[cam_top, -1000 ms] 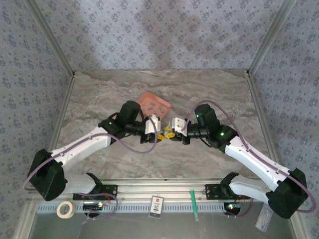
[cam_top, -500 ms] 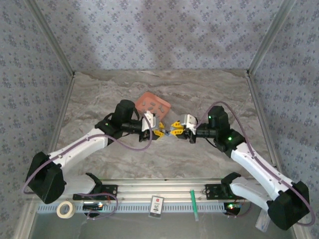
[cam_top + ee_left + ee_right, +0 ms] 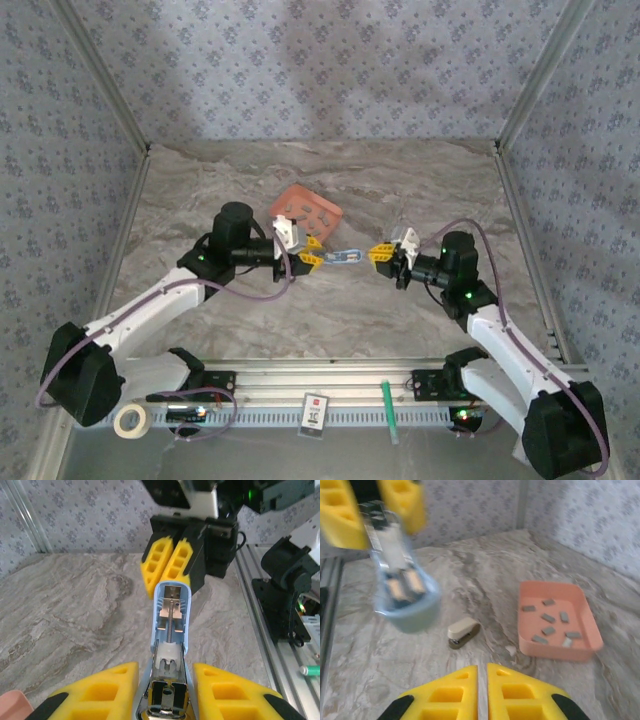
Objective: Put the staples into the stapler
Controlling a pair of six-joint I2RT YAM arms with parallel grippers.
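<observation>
So, left pincer (image 3: 316,257): clamped on the rear end of the stapler (image 3: 169,652), one yellow finger on each flank, holding it off the counter (image 3: 420,190).
Stapler: light blue and very small. It sticks straight out past the left pincer's fingertips and lies open (from the left wrist you look down a silvery channel with a thin spring (image 3: 173,614) along it).
Right pincer (image 3: 482,670): its two yellow fingers are pressed together with nothing between them.
Pincer to pincer: they face each other nose to nose. The right pincer sits just beyond the stapler's free tip, but I cannot tell from above whether it touches. From the right wrist the stapler hangs ahead and up to the left, blurred and apart from the right pincer's fingertips.
Tray (image 3: 555,650): orange and shallow, resting on the counter ahead and to the right of the right pincer. Seen from above, it lies near the left pincer on its far side.
Staples (image 3: 548,617): several short grey strips scattered loose inside the tray, none at either pincer.
Cream piece (image 3: 463,629): a small rounded item with a darker underside (I can't make out what it is). It lies on the counter straight ahead of the right pincer, left of the tray.
</observation>
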